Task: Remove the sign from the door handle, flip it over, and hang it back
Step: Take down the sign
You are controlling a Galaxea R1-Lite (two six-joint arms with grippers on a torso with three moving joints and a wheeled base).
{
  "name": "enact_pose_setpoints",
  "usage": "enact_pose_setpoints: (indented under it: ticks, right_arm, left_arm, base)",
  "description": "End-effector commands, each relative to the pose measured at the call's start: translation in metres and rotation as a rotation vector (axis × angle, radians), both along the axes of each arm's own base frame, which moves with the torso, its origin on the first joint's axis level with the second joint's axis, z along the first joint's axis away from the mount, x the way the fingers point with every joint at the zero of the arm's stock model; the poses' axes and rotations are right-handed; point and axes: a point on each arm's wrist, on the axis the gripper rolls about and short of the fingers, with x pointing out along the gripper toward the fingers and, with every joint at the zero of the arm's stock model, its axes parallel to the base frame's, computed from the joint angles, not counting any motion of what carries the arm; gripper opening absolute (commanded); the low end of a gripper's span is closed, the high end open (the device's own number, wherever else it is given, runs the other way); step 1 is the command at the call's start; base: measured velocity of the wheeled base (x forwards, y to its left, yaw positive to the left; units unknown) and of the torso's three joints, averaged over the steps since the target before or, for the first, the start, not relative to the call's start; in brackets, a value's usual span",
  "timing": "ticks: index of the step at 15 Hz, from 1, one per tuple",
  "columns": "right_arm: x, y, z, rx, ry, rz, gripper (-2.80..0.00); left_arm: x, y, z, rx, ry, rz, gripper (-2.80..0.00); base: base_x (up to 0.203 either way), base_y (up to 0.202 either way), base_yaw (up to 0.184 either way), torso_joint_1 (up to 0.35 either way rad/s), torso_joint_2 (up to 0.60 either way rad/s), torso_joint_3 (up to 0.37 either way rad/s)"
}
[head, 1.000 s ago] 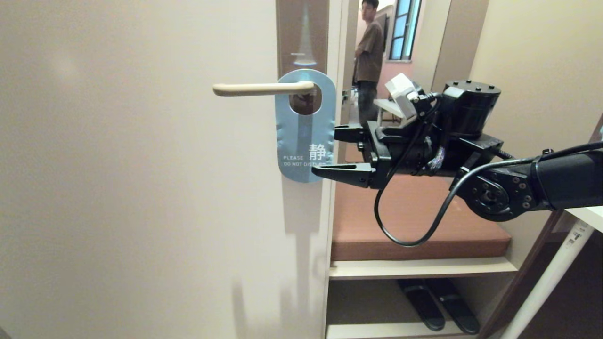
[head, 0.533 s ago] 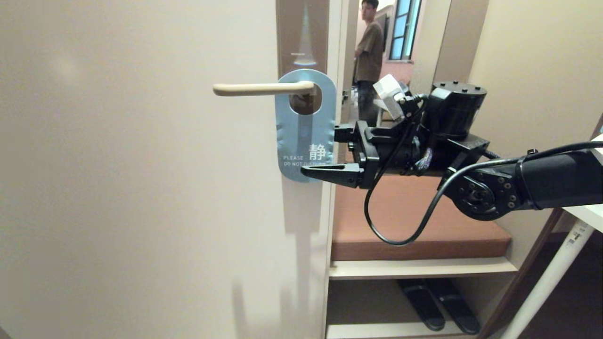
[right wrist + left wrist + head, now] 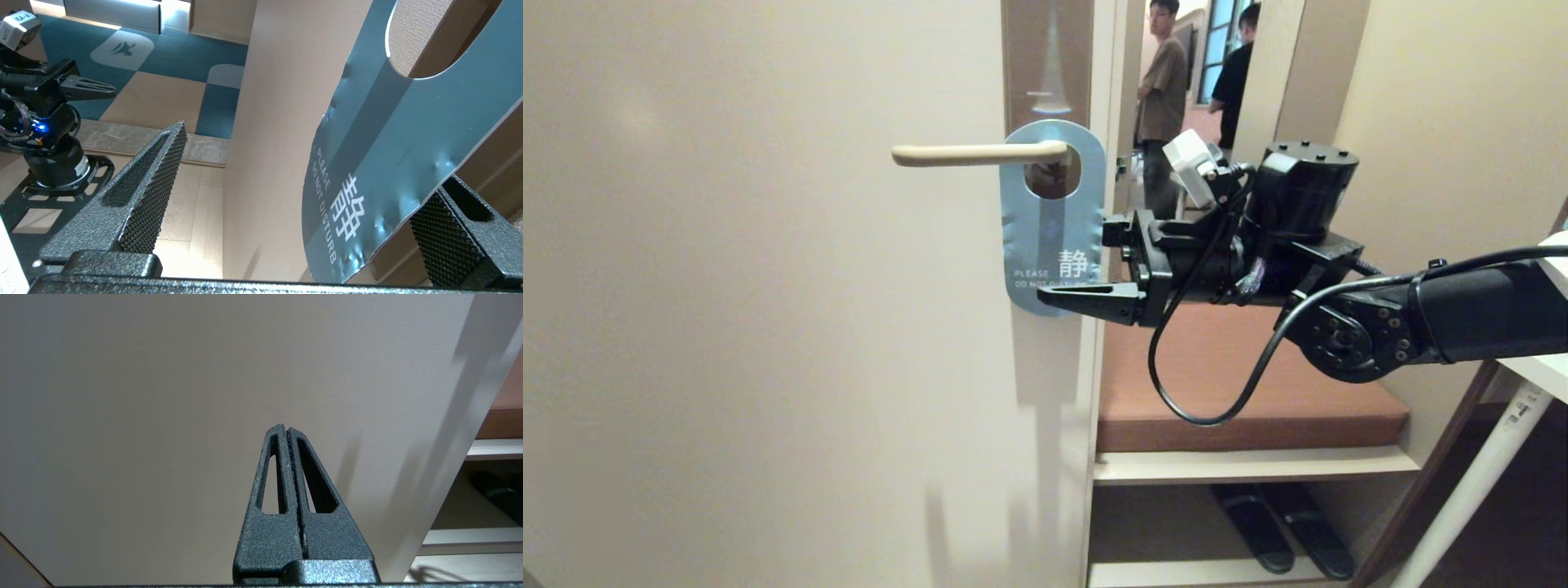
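Note:
The sign (image 3: 1052, 237) hangs by its hole on the cream door handle (image 3: 976, 153), its blue "PLEASE DO NOT DISTURB" face outward. My right gripper (image 3: 1072, 263) reaches in level from the right and is open, its jaws astride the sign's lower right edge. In the right wrist view the sign (image 3: 408, 122) lies between the jaws of the right gripper (image 3: 310, 155): one finger (image 3: 449, 228) is behind the card on the door side, the other finger (image 3: 151, 183) is well in front, neither pressing it. My left gripper (image 3: 286, 430) is shut and empty, parked low facing the door.
The cream door (image 3: 768, 327) fills the left half, with a brown plate (image 3: 1045, 57) behind the handle. Right of the door edge is a bench with a brown cushion (image 3: 1241, 392), slippers (image 3: 1282, 531) below. Two people (image 3: 1164, 90) stand beyond. A white table leg (image 3: 1478, 482) is at right.
My right gripper has slid left towards the door, so its lower finger now overlaps the sign's bottom edge. A second person has appeared in the background.

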Motion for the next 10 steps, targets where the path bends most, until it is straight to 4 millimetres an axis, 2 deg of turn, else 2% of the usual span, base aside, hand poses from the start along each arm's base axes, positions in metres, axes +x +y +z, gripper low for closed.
enact_pose_setpoints:
  ticks: [1, 7, 8, 10]
  right_arm:
    - [0.0008, 0.0012, 0.0014, 0.004, -0.01, 0.008, 0.0]
    - [0.0023, 0.002, 0.0011, 0.005, -0.009, 0.009, 0.0]
    - [0.0026, 0.0021, 0.0004, 0.004, -0.007, 0.01, -2.8]
    - [0.0036, 0.0027, 0.0021, 0.008, -0.015, 0.01, -2.8]
  left_arm:
    - [0.0, 0.0, 0.0, 0.001, 0.0, 0.001, -2.8]
    - [0.0, 0.0, 0.0, 0.0, 0.0, 0.001, -2.8]
    - [0.0, 0.0, 0.0, 0.001, 0.0, 0.001, -2.8]
    - [0.0, 0.0, 0.0, 0.0, 0.0, 0.001, -2.8]
  base:
    - [0.0, 0.0, 0.0, 0.0, 0.0, 0.0]
    - [0.0, 0.0, 0.0, 0.0, 0.0, 0.0]
    - [0.0, 0.0, 0.0, 0.0, 0.0, 0.0]
    - [0.0, 0.0, 0.0, 0.0, 0.0, 0.0]
